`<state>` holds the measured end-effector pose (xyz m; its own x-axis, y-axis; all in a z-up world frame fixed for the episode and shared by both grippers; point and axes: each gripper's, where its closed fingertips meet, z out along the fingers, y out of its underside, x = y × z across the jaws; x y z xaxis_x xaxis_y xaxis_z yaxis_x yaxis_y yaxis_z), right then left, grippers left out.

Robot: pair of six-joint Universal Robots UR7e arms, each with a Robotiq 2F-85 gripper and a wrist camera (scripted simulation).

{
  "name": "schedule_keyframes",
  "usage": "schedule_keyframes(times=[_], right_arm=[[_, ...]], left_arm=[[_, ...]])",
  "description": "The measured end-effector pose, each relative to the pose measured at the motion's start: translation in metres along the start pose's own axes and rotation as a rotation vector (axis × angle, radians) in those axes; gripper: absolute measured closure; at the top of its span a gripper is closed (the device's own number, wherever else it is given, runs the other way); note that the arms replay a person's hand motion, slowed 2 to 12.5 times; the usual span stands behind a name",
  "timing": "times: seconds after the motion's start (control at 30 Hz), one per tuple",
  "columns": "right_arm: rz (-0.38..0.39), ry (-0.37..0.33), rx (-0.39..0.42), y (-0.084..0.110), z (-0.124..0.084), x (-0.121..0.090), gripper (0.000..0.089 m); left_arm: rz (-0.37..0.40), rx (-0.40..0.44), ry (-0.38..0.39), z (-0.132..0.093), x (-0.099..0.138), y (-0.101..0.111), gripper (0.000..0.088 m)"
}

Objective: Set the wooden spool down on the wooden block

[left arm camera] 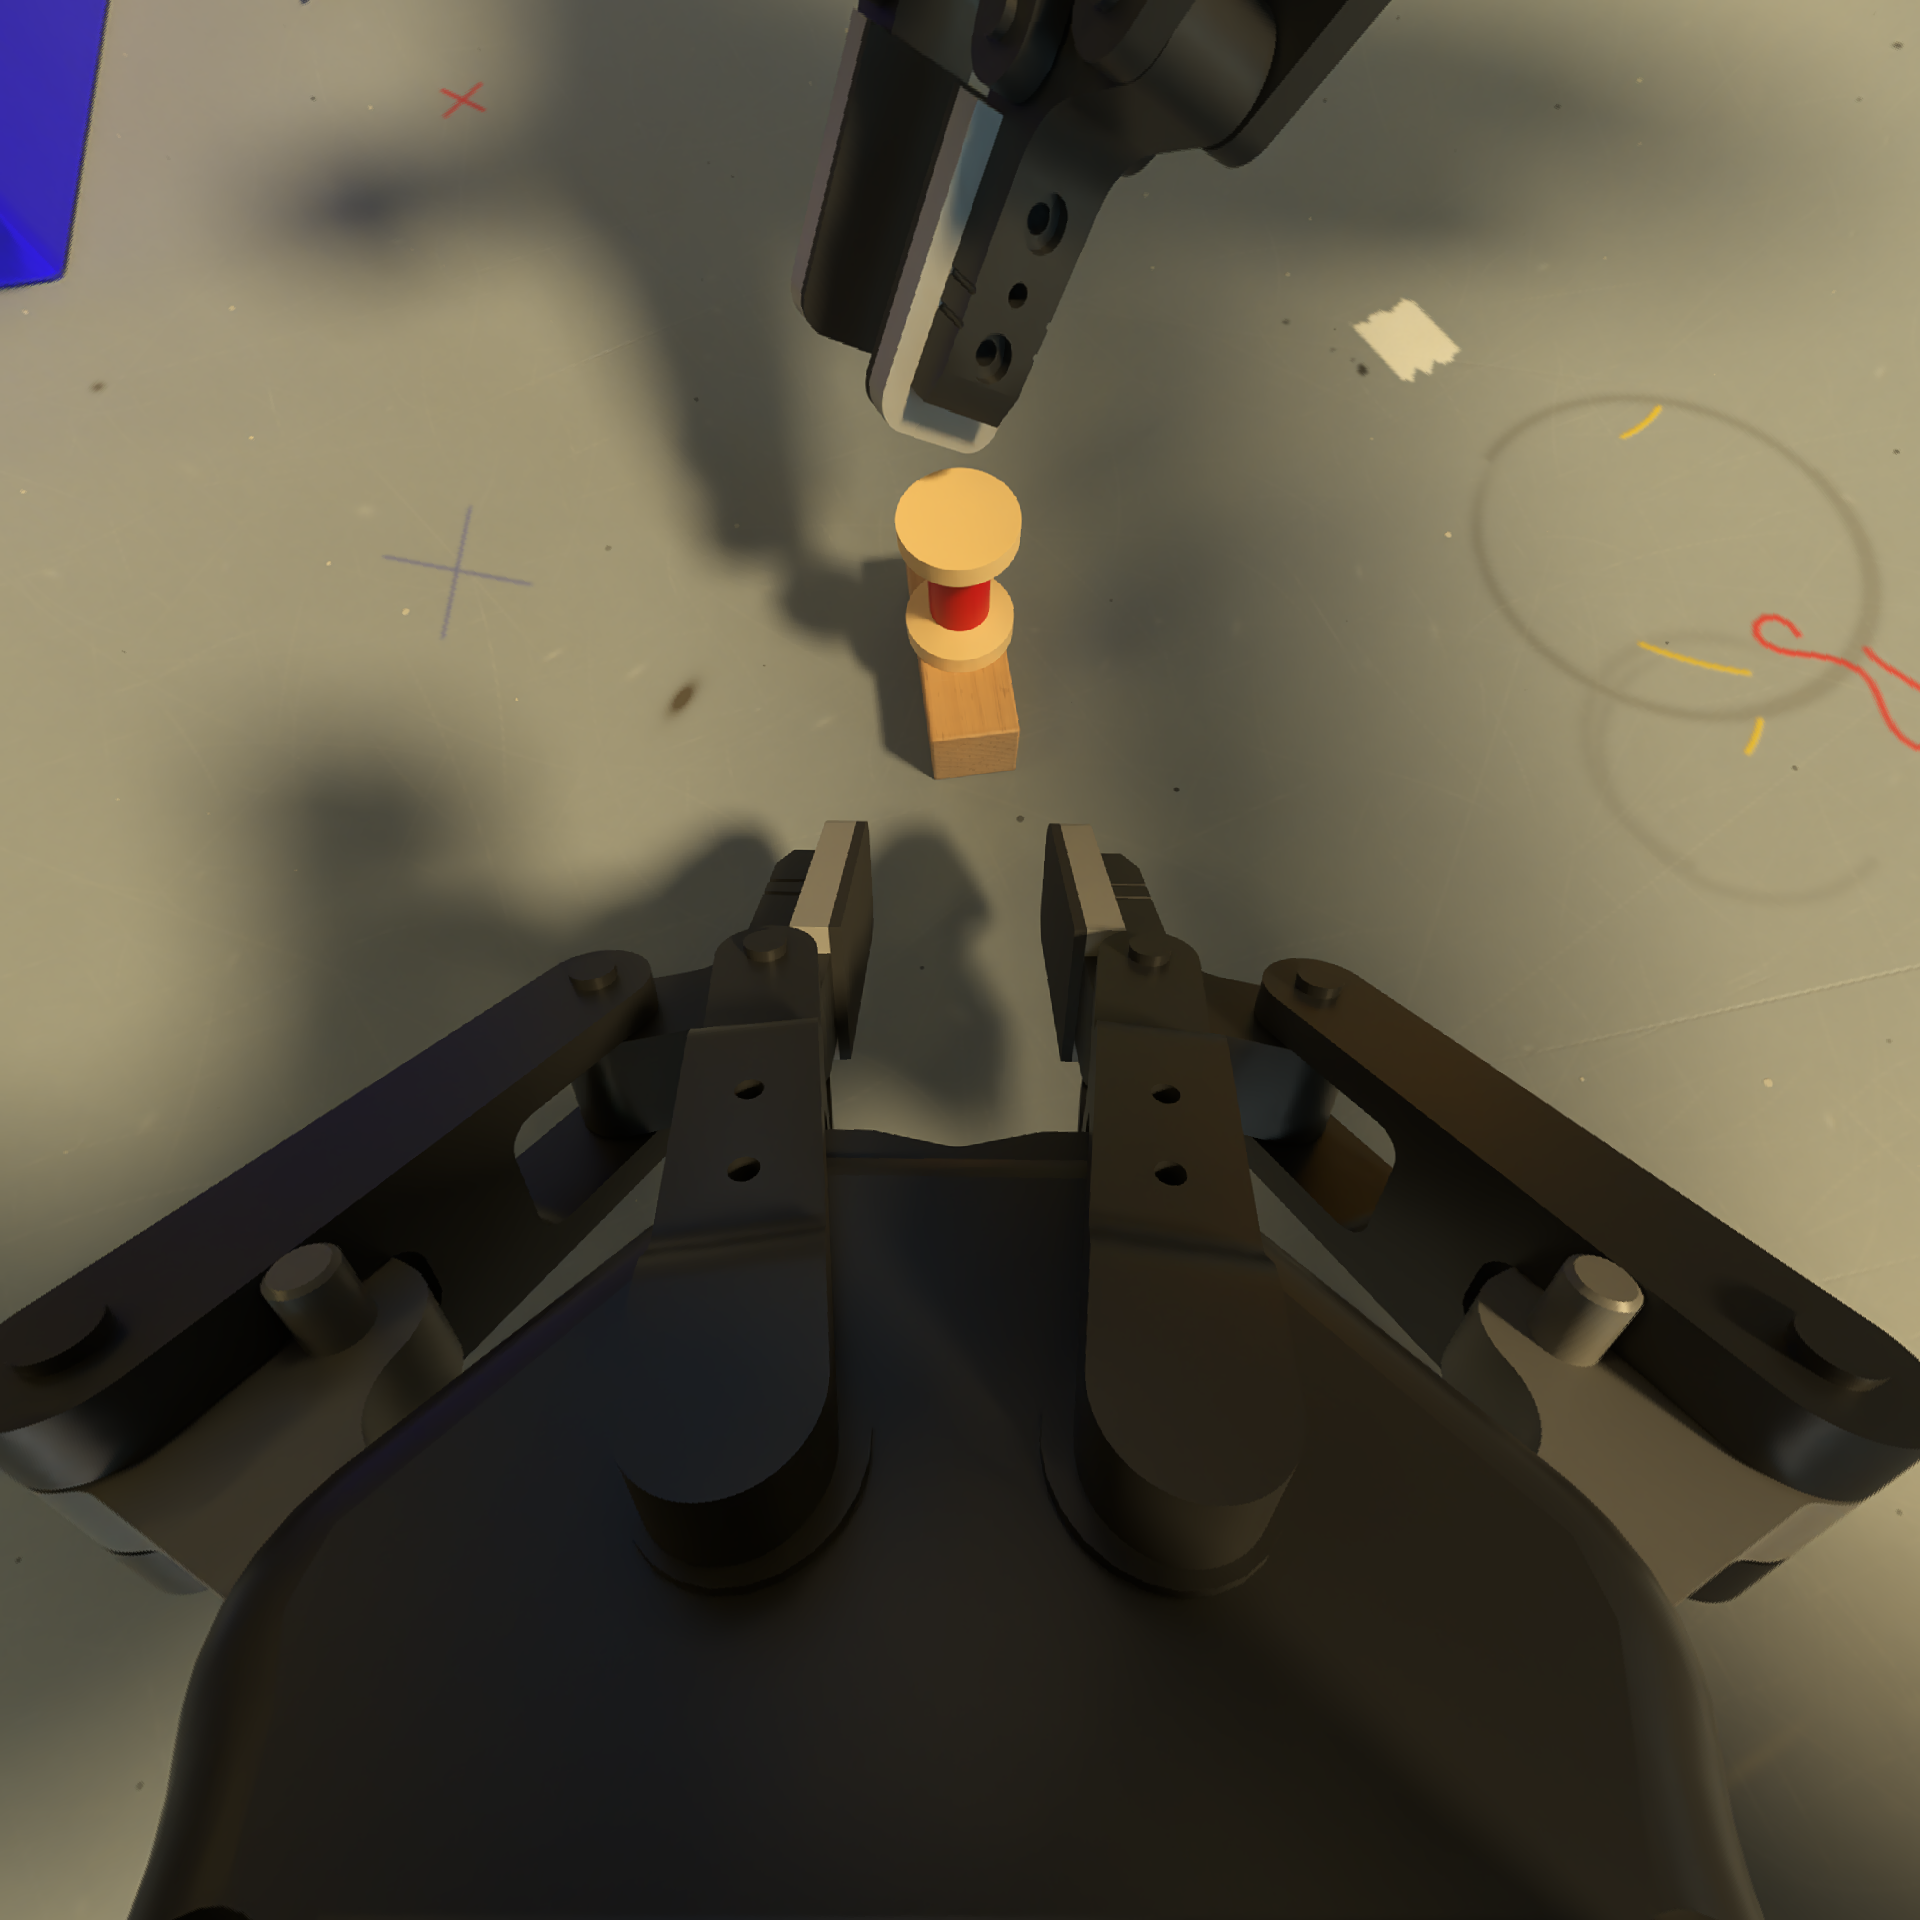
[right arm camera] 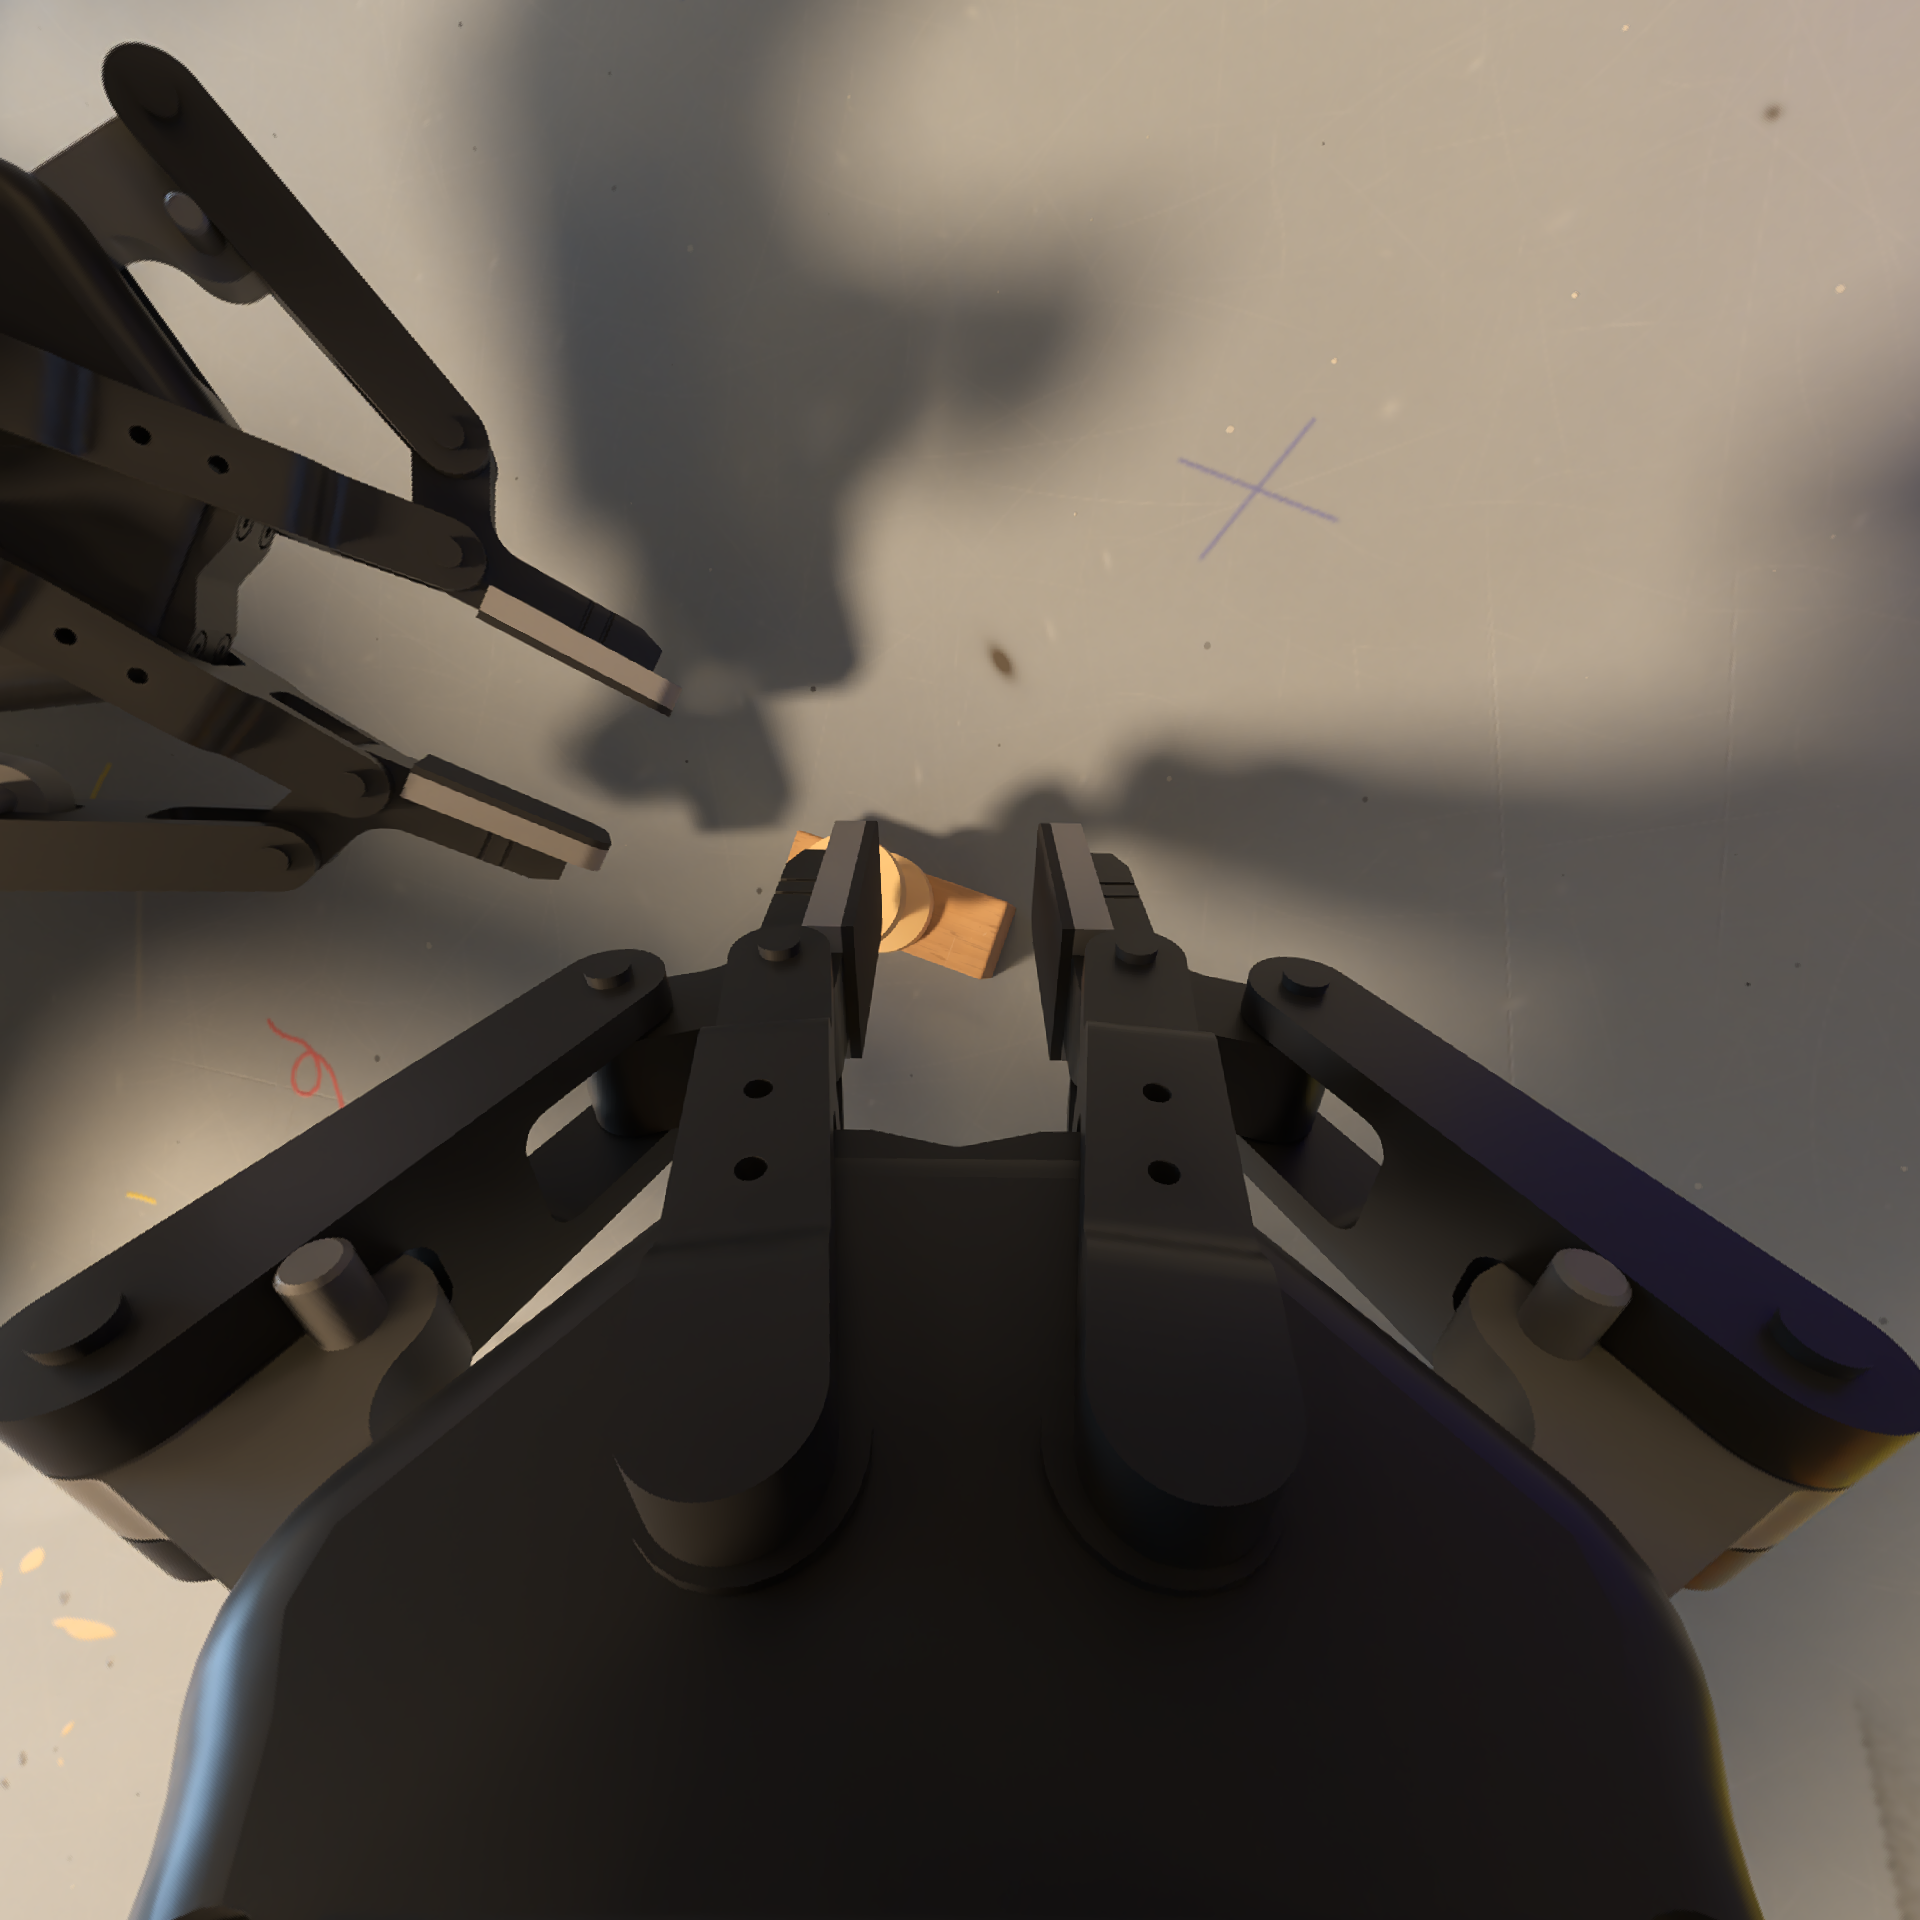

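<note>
it is looking like a workshop or lab: a scuffed grey bench [left arm camera: 1351,935] is carrying pen crosses [left arm camera: 457,571], ring stains [left arm camera: 1673,551] and a tape scrap [left arm camera: 1406,338].

Wooden spool [right arm camera: 902,902] mostly hidden behind right tool's finger [right arm camera: 847,914], blue object [left arm camera: 42,135] cut off, perhaps a bin

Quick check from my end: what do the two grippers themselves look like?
The left gripper and right gripper match: matte black metal bodies, two jointed fingers on flat link bars with round pivot pins, paired screw holes on each finger, and flat rectangular grey pads. No cables or markings show.
</note>
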<state>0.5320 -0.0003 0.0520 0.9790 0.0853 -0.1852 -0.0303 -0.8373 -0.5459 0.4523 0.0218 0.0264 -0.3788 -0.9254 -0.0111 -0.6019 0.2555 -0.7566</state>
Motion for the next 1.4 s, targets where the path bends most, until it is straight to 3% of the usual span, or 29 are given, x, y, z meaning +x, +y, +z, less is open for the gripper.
schedule_keyframes(times=[0.4, 0.73, 0.97, 1.4], right_arm=[[-0.017, -0.004, -0.017, 0.002, 0.002, 0.002, 0.0633], [-0.019, -0.011, -0.019, 0.002, 0.003, 0.003, 0.0632], [-0.017, -0.016, -0.015, 0.003, 0.003, 0.003, 0.0630], [-0.003, -0.030, 0.002, 0.002, 0.001, 0.002, 0.0632]], left_arm=[[-0.023, 0.032, 0.059, 0.000, 0.001, -0.008, 0.0596], [-0.051, 0.057, 0.174, 0.003, 0.005, -0.019, 0.0611], [-0.059, 0.043, 0.250, 0.009, 0.006, -0.024, 0.0613], [-0.046, 0.005, 0.292, 0.021, 0.005, -0.030, 0.0577]])
